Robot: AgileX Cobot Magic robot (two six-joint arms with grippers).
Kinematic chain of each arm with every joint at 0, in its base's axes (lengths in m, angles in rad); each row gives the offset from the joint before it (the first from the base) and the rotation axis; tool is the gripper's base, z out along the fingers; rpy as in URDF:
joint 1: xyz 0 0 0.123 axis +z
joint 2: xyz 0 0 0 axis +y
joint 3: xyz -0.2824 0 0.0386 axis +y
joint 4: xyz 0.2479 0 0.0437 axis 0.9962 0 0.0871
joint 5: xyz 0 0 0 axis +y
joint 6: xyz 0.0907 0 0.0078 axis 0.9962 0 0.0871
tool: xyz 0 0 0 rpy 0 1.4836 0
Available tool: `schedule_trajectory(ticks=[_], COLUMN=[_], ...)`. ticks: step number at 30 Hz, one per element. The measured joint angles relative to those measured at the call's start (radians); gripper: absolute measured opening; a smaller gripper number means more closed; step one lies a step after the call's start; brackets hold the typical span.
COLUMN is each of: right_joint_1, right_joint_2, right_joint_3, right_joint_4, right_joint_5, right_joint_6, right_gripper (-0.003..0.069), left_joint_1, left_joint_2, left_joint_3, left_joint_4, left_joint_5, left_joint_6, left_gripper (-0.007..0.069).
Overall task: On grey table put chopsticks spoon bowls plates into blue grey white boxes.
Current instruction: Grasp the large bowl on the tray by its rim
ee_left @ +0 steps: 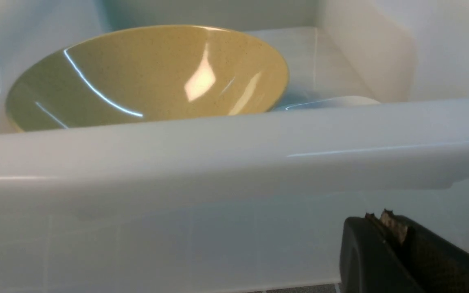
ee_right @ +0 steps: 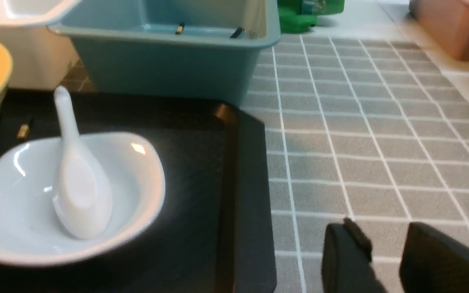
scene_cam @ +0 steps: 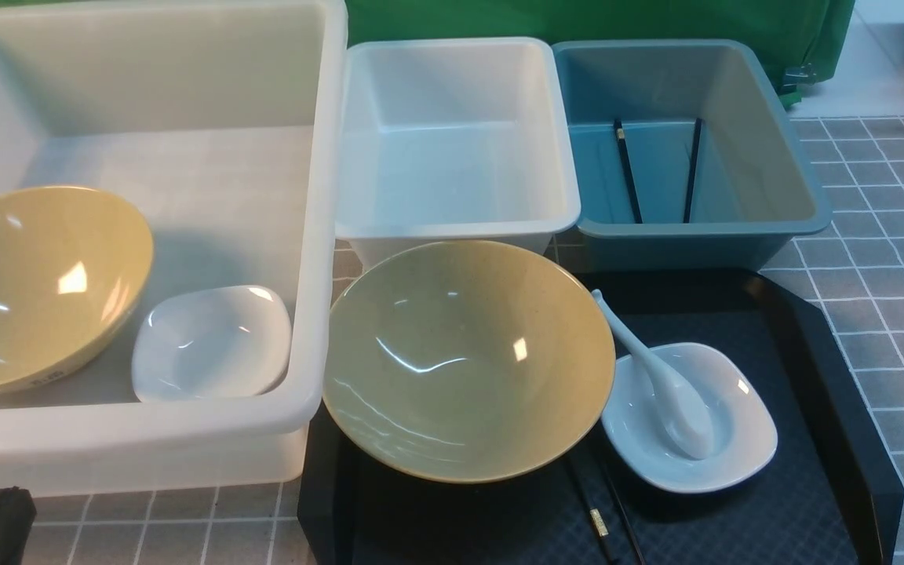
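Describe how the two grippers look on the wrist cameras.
Both are matte black. The left gripper is rounded and smooth, with a worn, pale pad edge showing at its tip. The right gripper is blockier, with a small raised tab on one side. No cables or markings show.

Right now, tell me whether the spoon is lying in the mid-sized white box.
No: the spoon rests in a small white plate on the black tray, outside the white box.
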Motion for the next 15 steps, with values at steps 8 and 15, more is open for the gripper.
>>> schedule_trajectory(ticks=[8, 15], right_joint_1=[0.000, 0.000], right_joint_2=[0.000, 0.000], right_joint_3=[0.000, 0.000], right_joint_4=[0.000, 0.003], right_joint_5=[-0.470, -0.716], right_joint_6=[0.001, 0.244], right_gripper=[0.0238, 0.0238], left_joint_1=[0.000, 0.000], left_joint_2=[0.000, 0.000], left_joint_3=[0.000, 0.000], left_joint_4=[0.005, 0.005], left_joint_5=[-0.416, -0.786], left_joint_6=[0.000, -0.006], left_gripper=[-0.0014, -0.0014])
